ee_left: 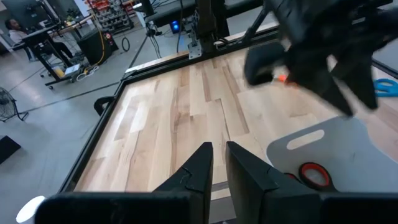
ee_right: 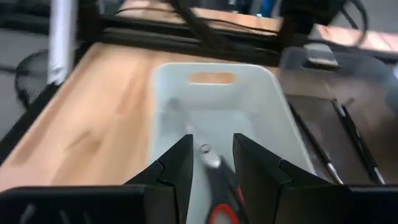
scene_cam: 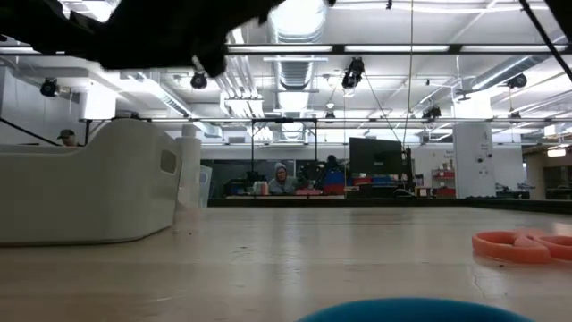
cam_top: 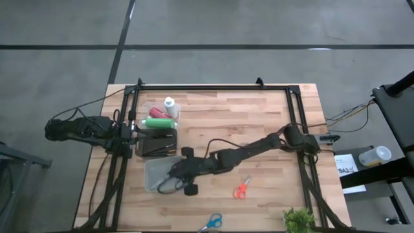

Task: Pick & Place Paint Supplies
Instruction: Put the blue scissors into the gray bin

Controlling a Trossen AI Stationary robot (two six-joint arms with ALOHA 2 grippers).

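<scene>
Three paint bottles lie together near the table's far left: white [cam_top: 169, 103], red [cam_top: 157, 111] and green [cam_top: 157, 123]. Just nearer, thin brushes [cam_top: 157, 147] lie on a black tray [cam_top: 143, 144], which the right wrist view also shows [ee_right: 348, 134]. My right gripper [cam_top: 167, 176] [ee_right: 213, 146] hangs open over a pale bin [cam_top: 150, 169] [ee_right: 261, 99]. Black scissors with red in the handle [ee_right: 219, 186] lie in that bin below the gap. My left gripper [cam_top: 134, 133] [ee_left: 219, 155] waits shut at the left edge, beside the tray.
Orange scissors [cam_top: 241, 189] [scene_cam: 523, 246] lie right of the bin and blue scissors [cam_top: 210, 223] at the near edge. A small green plant [cam_top: 297, 220] stands in the near right corner. Bare wood spans the table's middle and far right. People sit in the room behind.
</scene>
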